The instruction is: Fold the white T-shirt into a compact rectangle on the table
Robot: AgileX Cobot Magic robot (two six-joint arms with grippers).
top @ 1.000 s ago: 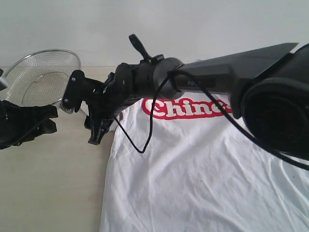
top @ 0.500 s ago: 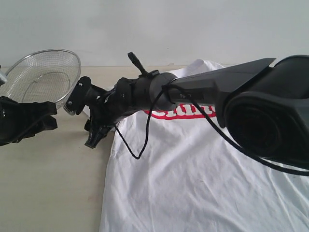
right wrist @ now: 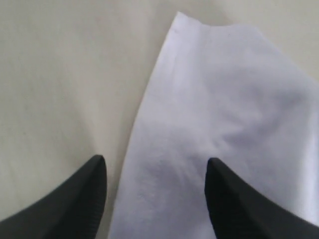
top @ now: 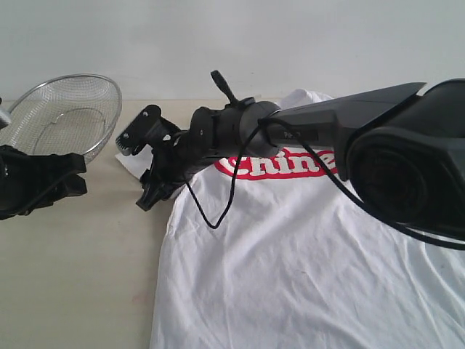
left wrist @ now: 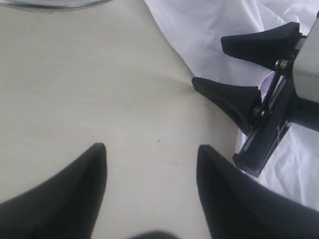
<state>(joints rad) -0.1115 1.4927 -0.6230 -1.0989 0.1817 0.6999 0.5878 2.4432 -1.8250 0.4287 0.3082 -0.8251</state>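
Your right arm has swung a little to the right in the exterior view since half a second ago, uncovering the red lettering (top: 276,166) again, and the right gripper (top: 151,190) is now hanging left of centre, over the upper left corner of the white T-shirt (top: 290,254). Its jaws are standing wide apart and gripping nothing. In the right wrist view the right gripper (right wrist: 155,160) is straddling the edge of the sleeve (right wrist: 209,59), one finger over cloth and the other over bare table (right wrist: 60,74); you cannot tell whether either tip is touching. The left gripper (top: 78,178) is sitting at the far left edge, just below the mesh bowl (top: 65,109), where it was before. Seen from the left wrist, the left gripper (left wrist: 150,149) is also spread wide and empty over plain tabletop, with the right gripper (left wrist: 209,63) showing beside it at the shirt's edge. The shirt is lying flat and wrinkled, chest up, filling the centre and lower right of the exterior view. A black cable (top: 218,211) is drooping from the right arm over the cloth.
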